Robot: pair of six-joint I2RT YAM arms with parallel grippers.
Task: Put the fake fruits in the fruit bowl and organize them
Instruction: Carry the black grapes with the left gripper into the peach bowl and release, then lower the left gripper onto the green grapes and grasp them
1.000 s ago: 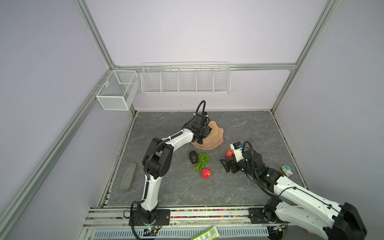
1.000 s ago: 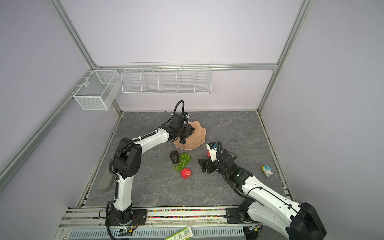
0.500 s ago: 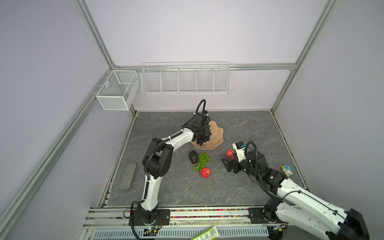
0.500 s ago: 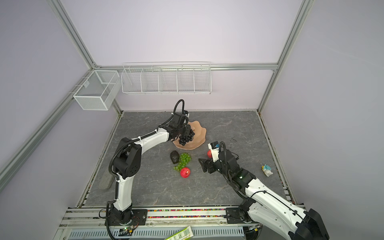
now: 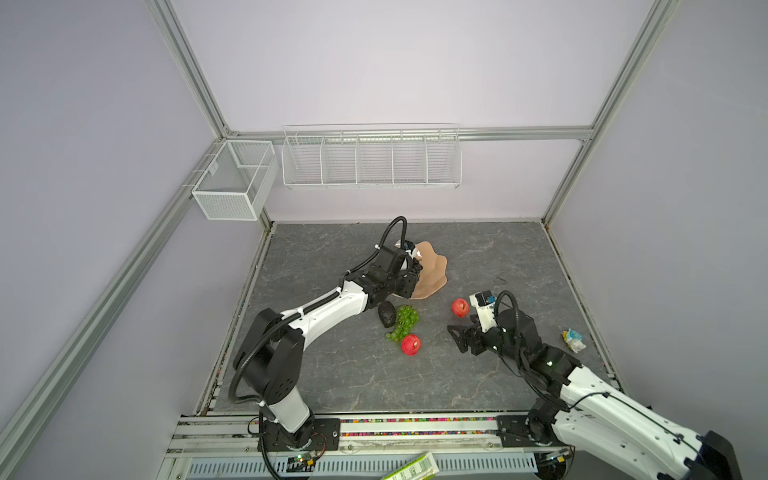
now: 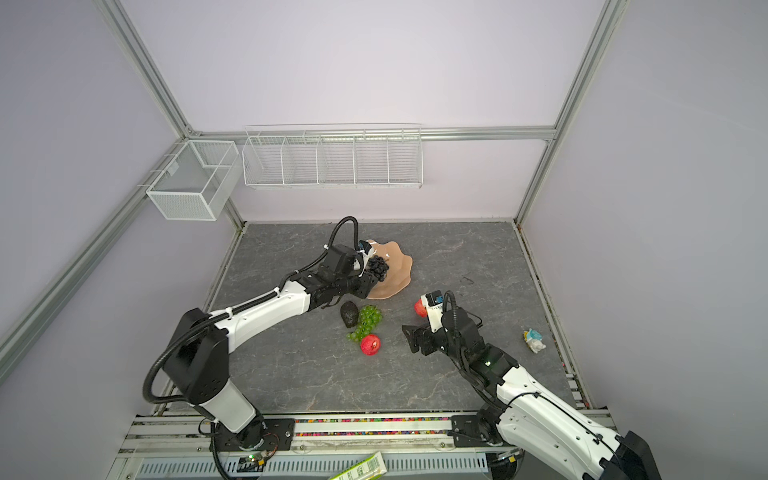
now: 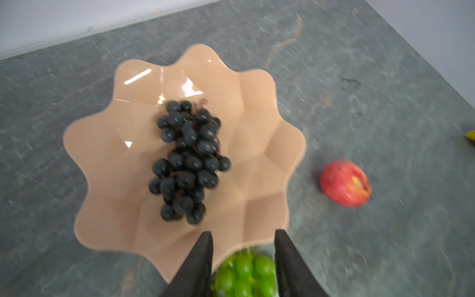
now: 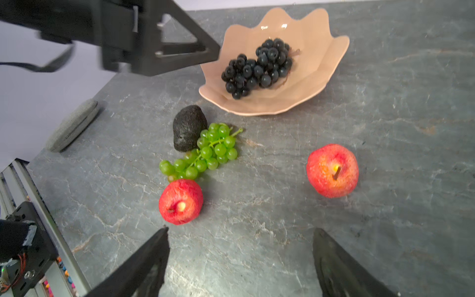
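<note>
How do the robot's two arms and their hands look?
The left arm and right arm have white links with black joints. A black ribbed cable loops over each wrist. The left hand and right hand are black, each with two tapered fingers.

Robot lab cell — aluminium frame (image 5: 200, 83)

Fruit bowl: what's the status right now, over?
Left gripper open, empty; right gripper open, empty. Black grapes in bowl. Avocado, green grapes, apples on table. Nothing in the way.
</note>
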